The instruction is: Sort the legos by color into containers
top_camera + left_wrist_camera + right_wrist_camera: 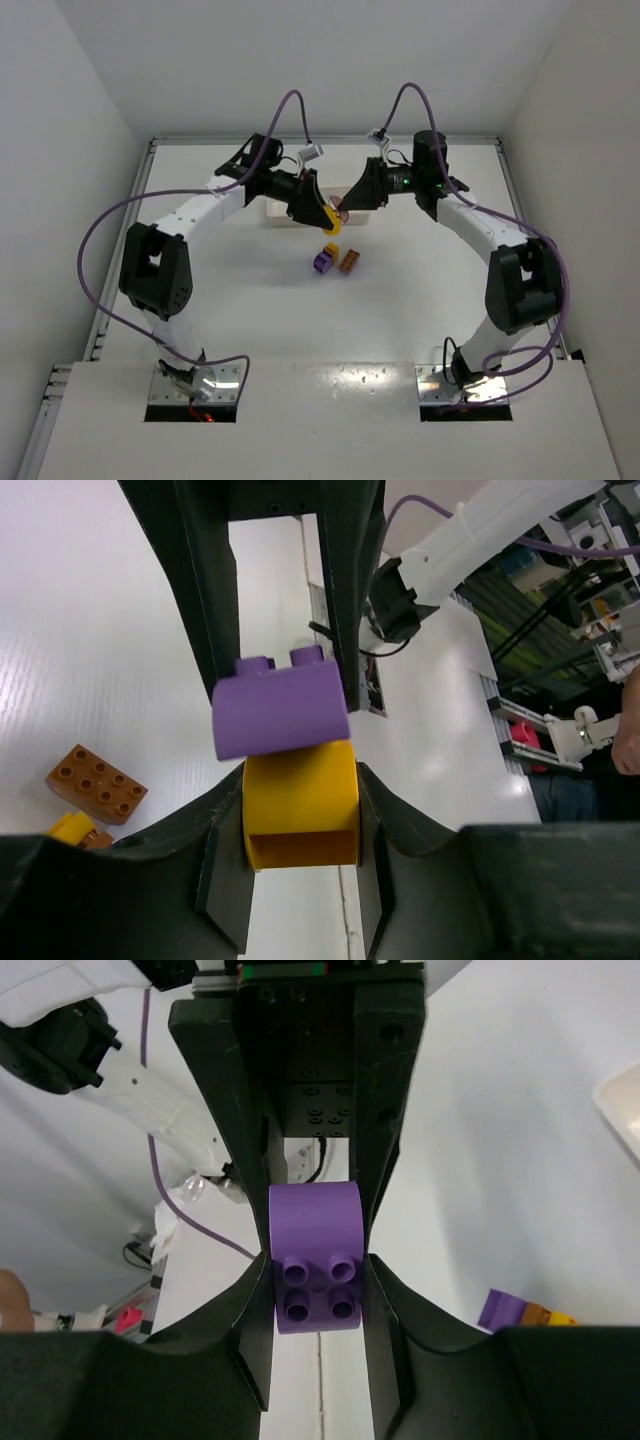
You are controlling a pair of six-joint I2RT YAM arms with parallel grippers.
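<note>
The left gripper (300, 780) is clamped on a yellow brick (300, 825). The right gripper (318, 1278) pinches a purple brick (315, 1222) that sits tilted on the yellow one's top, apparently touching it. The two grippers meet just in front of the white tray (274, 209). A loose purple brick (323, 261) and an orange brick (350, 260) lie side by side on the table (300, 330), nearer the arm bases.

White tabletop (400, 310), plain white walls (60, 110), even light

No legible text, label, brand, number or sign anywhere in any of three views.
</note>
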